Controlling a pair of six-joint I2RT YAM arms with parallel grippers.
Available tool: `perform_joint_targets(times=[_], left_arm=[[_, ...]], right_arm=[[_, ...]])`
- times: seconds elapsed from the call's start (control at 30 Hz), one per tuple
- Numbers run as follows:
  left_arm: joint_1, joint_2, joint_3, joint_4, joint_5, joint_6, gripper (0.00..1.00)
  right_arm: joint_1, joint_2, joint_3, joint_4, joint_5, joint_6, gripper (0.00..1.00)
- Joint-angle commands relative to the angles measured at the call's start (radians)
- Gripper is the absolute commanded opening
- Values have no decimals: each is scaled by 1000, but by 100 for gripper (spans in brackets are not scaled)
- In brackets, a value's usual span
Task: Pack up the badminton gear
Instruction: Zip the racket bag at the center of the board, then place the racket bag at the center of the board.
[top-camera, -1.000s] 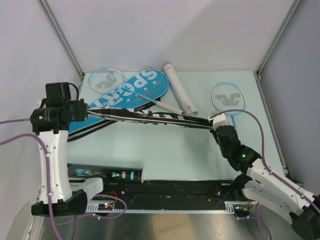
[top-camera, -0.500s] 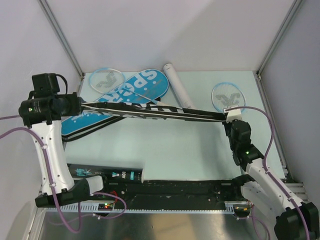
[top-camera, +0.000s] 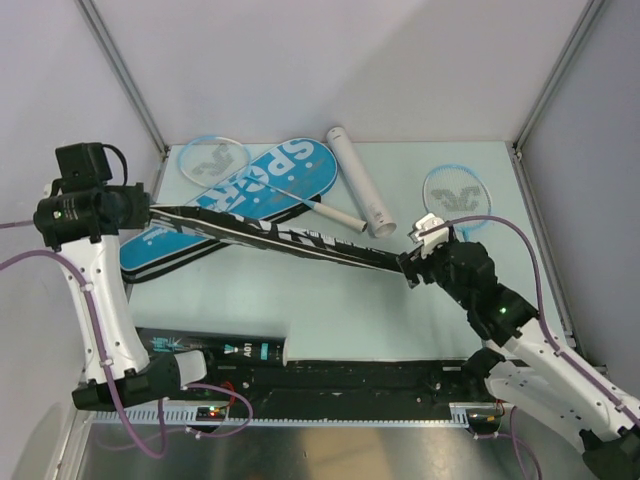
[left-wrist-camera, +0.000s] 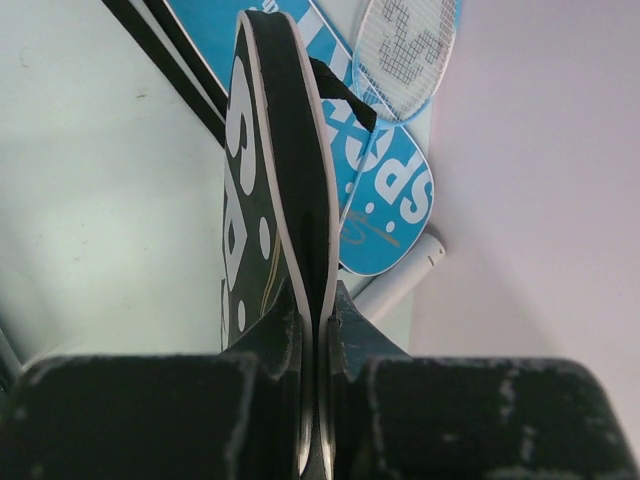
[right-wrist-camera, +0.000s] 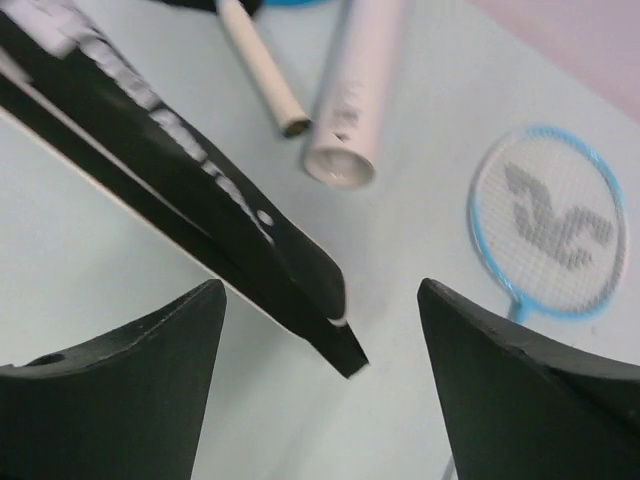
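Step in hand, as I read it: readying the black cover to take a racket. The left hand is clamped tight on the cover's wide end and holds it edge-up, lifted off the counter. The cover runs as a long slanted strip from that hand across to the right hand. The right hand's fingers stand wide apart, and the cover's narrow tip sits between them without touching either one, so that end is carried only by the left. The next move probably calls for the right hand to close on the tip, or on one layer of it to part the mouth, with the tip centred first since it sits nearer the right finger. Otherwise it swings out for the loose racket, which lies flat just beyond and to the right of its fingertips. The white tube lies just past the right hand, its open end facing it. The blue cover lies flat beyond and below the left hand, with another racket on top. The black tube is well behind both hands, by the arm bases. Room: the left hand is close to the left wall, with little swing outward. The loose racket is near the counter's right edge. The bare counter under and behind the cover looks like the best working space.
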Motion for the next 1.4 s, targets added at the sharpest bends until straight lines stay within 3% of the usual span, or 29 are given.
perform_joint_targets(times=[0.0, 0.1, 0.2, 0.47, 0.57, 0.6, 0.67, 0.7, 0.73, 0.77, 0.87, 0.93, 0.97, 1.13, 1.37], left_arm=[[-6, -4, -16, 101, -8, 5, 0], [-31, 15, -20, 121, -9, 12, 0], [-56, 30, -22, 132, -2, 16, 0], [-117, 30, -83, 160, 3, 19, 0], [-155, 27, -100, 191, -5, 31, 0], [-167, 35, -100, 212, 4, 49, 1], [-185, 54, -88, 251, 20, 93, 7], [-190, 62, -80, 271, 29, 121, 16], [-196, 69, -75, 305, 43, 158, 24], [-202, 72, -78, 336, 57, 193, 36], [-230, 73, -86, 456, 90, 323, 72], [-251, 72, -72, 504, 97, 428, 91], [-284, 73, -63, 523, 101, 480, 95], [-380, 27, -119, 633, 156, 745, 99], [-416, -84, -283, 790, 379, 924, 100]], right_arm=[[82, 5, 77, -13, -142, -15, 89], [196, 83, 96, 119, -154, -57, 97], [293, 211, 151, 221, -128, -178, 99], [321, 636, 361, 363, -91, -323, 99], [323, 726, 436, 390, -82, -326, 91], [321, 749, 452, 396, -79, -324, 80], [313, 773, 479, 403, -71, -313, 47], [308, 778, 491, 399, -73, -296, 25], [295, 777, 501, 393, -73, -278, 13], [285, 773, 516, 378, -72, -246, 6], [230, 737, 543, 349, -61, -160, 1], [187, 702, 561, 320, -43, -109, 0], [168, 686, 571, 301, -37, -92, 0], [42, 587, 626, 144, 28, -42, 0], [-163, 478, 697, -58, 124, -25, 0]])
